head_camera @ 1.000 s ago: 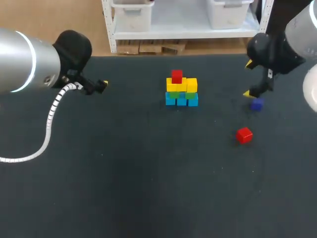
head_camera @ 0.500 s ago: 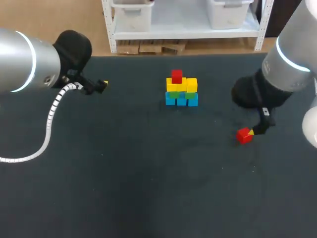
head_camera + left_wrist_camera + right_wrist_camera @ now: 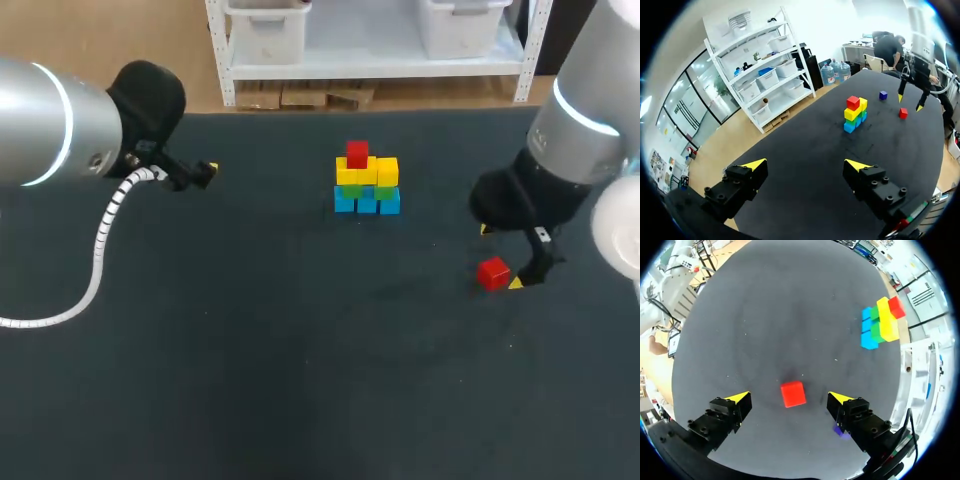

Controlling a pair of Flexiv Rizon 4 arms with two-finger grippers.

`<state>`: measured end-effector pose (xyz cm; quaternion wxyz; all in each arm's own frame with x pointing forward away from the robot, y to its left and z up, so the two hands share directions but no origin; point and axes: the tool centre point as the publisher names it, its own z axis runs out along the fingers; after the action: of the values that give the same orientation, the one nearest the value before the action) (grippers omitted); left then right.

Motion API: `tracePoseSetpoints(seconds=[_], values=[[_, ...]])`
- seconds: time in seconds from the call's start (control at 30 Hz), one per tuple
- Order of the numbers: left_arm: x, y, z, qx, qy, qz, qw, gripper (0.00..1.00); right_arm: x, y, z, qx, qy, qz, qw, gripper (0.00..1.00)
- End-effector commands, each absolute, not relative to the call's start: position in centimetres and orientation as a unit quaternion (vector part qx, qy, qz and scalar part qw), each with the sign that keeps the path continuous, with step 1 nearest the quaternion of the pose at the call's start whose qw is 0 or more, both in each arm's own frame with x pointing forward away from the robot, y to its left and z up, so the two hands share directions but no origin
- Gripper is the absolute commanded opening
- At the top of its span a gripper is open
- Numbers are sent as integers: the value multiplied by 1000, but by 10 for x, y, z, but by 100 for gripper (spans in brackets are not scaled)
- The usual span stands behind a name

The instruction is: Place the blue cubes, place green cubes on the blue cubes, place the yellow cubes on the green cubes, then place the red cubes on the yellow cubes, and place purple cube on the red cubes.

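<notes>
The right gripper (image 3: 789,398) is held spread over a loose red cube (image 3: 492,273); the left gripper (image 3: 805,164) is likewise held spread, well apart from the stack (image 3: 366,180).

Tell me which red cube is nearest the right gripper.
The loose red cube lying alone on the table, right by the open right gripper. The other red cube sits on top of the stack, well away.

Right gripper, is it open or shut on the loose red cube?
Open. In its wrist view the right gripper has its tips wide apart; the red cube lies between them, touching neither.
</notes>
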<state>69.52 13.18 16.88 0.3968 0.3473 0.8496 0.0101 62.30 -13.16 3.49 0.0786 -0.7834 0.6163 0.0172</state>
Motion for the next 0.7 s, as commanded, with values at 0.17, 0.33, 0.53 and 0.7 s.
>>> tracePoseSetpoints(seconds=[0.17, 0.33, 0.53, 0.7], values=[[695, 133, 168, 348, 849, 9, 397, 100, 635, -125, 11, -792, 606, 64, 19, 100], [695, 133, 168, 348, 849, 9, 397, 100, 637, -125, 7, -795, 602, 74, 6, 100], [695, 133, 168, 348, 849, 9, 397, 100, 633, -129, -3, -798, 596, 83, -18, 60], [695, 133, 168, 348, 849, 9, 397, 100, 634, -131, -6, -799, 596, 77, -28, 37]])
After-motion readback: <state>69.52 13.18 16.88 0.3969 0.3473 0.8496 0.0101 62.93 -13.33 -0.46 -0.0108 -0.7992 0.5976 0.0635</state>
